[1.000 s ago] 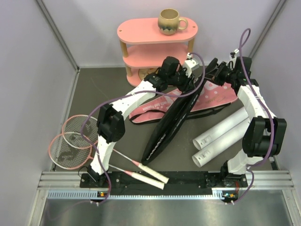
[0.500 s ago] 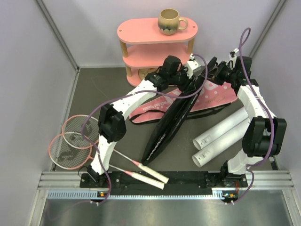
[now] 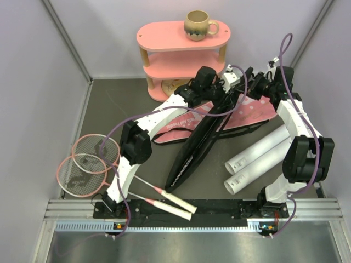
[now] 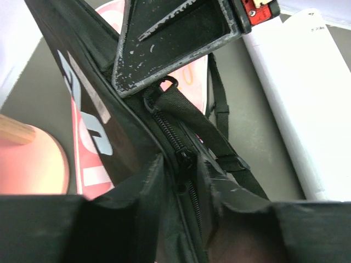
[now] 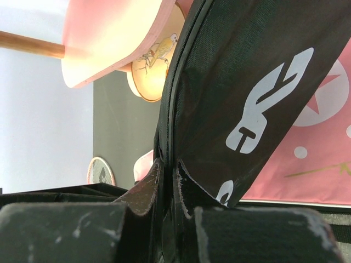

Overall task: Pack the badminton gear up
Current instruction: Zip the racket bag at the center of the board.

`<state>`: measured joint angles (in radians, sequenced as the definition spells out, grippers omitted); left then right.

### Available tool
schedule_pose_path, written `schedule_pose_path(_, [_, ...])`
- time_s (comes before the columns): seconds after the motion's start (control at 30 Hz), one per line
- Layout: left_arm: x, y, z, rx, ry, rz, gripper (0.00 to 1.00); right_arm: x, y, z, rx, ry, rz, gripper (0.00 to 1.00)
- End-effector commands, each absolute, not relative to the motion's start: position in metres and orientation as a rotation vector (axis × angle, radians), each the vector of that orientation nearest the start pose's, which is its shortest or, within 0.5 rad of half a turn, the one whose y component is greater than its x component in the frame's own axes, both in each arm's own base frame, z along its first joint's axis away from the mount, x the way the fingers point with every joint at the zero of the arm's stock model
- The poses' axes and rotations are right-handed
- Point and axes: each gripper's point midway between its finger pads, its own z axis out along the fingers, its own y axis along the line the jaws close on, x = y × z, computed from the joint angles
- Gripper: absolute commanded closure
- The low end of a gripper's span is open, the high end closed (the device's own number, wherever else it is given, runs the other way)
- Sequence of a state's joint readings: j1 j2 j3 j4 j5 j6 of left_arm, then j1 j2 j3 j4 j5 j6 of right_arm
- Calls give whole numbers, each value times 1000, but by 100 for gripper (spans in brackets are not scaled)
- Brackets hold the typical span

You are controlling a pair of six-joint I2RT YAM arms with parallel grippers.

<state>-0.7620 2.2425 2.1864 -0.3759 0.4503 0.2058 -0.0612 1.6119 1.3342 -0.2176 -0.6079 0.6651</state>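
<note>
The black racket bag (image 3: 200, 142) stands on edge across the pink racket bag (image 3: 252, 112). At its far end, my left gripper (image 3: 228, 89) straddles the zipped seam (image 4: 170, 131). Its fingers (image 4: 145, 186) are still closing on the fabric. My right gripper (image 3: 247, 87) is shut on the bag's thin edge (image 5: 174, 126) just beyond, by the strap ring (image 4: 164, 87). Two pink rackets (image 3: 88, 164) lie at the near left. Two white tubes (image 3: 258, 156) lie at the right.
A pink oval shelf (image 3: 184, 38) stands at the back with a beige mug (image 3: 198, 24) on top and a bird-painted plate (image 5: 153, 66) under it. Walls close in on the left, back and right. The bag's black strap (image 4: 222, 118) trails over the grey mat.
My left arm has shifted a little to the right along the black bag's far end. The right gripper has kept its hold in the same place.
</note>
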Motion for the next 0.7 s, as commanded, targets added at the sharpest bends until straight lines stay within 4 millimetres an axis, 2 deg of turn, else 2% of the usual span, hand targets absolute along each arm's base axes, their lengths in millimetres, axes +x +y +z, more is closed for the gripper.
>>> schedule_pose_path(0.0, [413,-488,235,1203,1633,-771,69,447,102,295,250,1948,1049,100])
schedule_pose_path(0.17, [411,-488,230,1212,1648,-778,75,447,102,298,256,1939,1056,100])
schedule_pose_path(0.3, [411,-486,225,1215,1670,-768,67,449,104,299,266,1932,1079,100])
schedule_pose_path(0.4, [412,-483,221,1213,1687,-750,67,449,105,304,266,1917,1089,100])
schedule_pose_path(0.5, [412,-484,218,1216,1690,-754,73,448,105,307,267,1914,1091,100])
schedule_pose_path(0.53, [413,-485,218,1215,1686,-758,81,449,105,308,266,1910,1091,100])
schedule_pose_path(0.63, [411,-487,224,1216,1669,-756,92,449,105,307,272,1912,1092,100])
schedule_pose_path(0.67, [409,-489,226,1220,1659,-754,100,449,105,307,274,1913,1092,100])
